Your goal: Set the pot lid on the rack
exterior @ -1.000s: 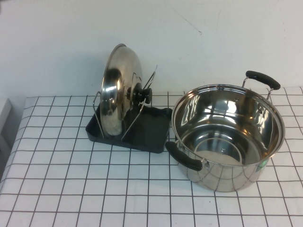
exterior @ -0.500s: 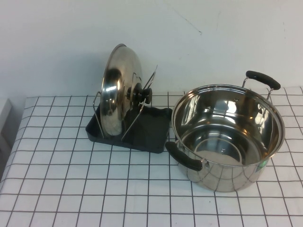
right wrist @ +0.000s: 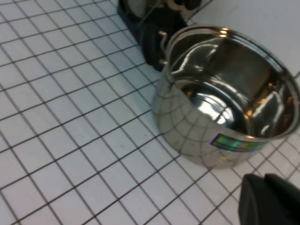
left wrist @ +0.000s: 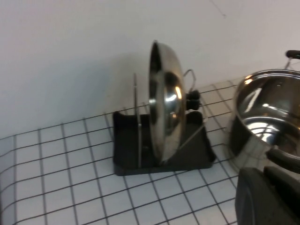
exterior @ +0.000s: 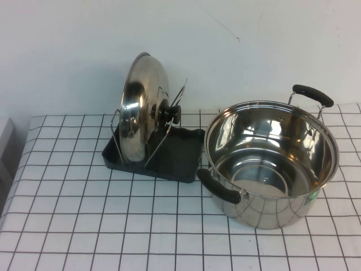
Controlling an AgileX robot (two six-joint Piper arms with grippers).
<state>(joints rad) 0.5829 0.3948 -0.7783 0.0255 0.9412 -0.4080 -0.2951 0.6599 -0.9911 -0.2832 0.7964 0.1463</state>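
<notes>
The shiny domed pot lid (exterior: 140, 110) stands on edge in the dark grey rack (exterior: 169, 155) at the back left, leaning against the wire loops, its black knob (exterior: 169, 113) facing the pot. It shows in the left wrist view too, lid (left wrist: 164, 112) in rack (left wrist: 126, 140). Neither gripper appears in the high view. My left gripper (left wrist: 269, 197) is a dark shape low in its wrist view, away from the rack, fingers together and empty. My right gripper (right wrist: 265, 199) sits beside the pot, fingers together and empty.
A large steel pot (exterior: 271, 164) with two black handles stands open at the right, close to the rack; it also shows in the right wrist view (right wrist: 225, 93). The table has a white cloth with a black grid (exterior: 113, 226). A white wall is behind.
</notes>
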